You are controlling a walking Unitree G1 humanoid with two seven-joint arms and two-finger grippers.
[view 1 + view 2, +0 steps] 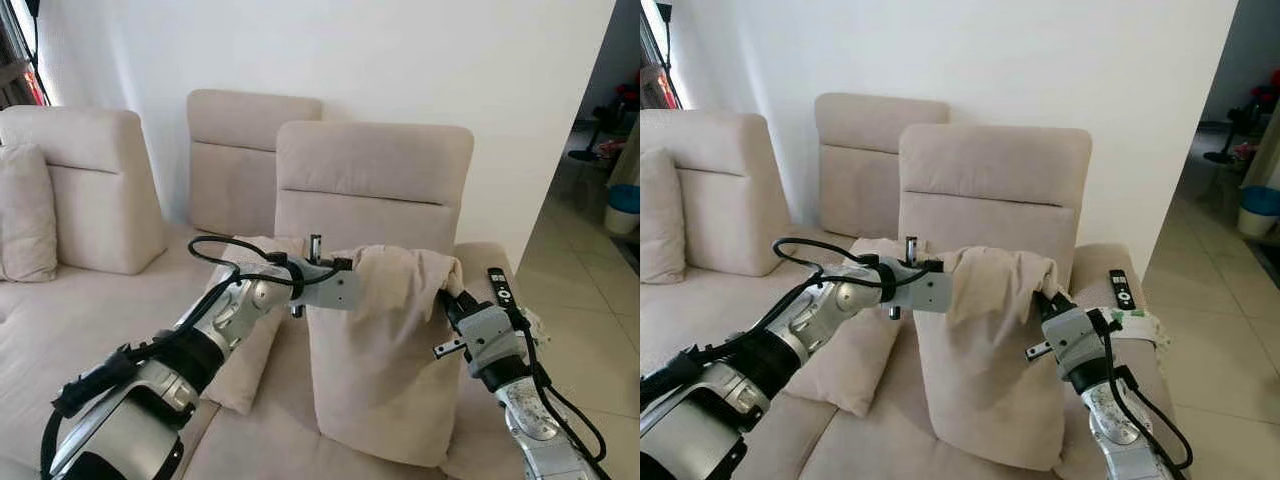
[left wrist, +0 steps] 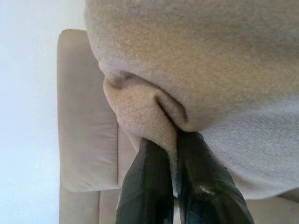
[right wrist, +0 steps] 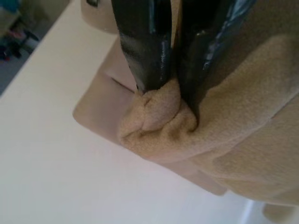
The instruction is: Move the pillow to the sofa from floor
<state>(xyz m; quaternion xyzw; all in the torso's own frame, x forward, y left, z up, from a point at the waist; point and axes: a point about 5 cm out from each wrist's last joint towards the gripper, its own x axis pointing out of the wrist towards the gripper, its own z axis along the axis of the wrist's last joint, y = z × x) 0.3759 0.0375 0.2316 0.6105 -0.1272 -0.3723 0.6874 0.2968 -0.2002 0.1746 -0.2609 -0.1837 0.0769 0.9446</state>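
Both silver arms rise from 6 o'clock, left gripper (image 2: pixel 175 140) and right gripper (image 3: pixel 173 100) each clamping a top corner of the beige pillow (image 1: pixel 385 350) above the sofa (image 1: pixel 80 320) seat; lower evenly, then release together.

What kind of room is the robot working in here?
Most likely a home living room: a beige fabric sofa with tall back cushions stands against a plain white wall, a black remote control lies on its arm, and a tiled floor leads off beside it.
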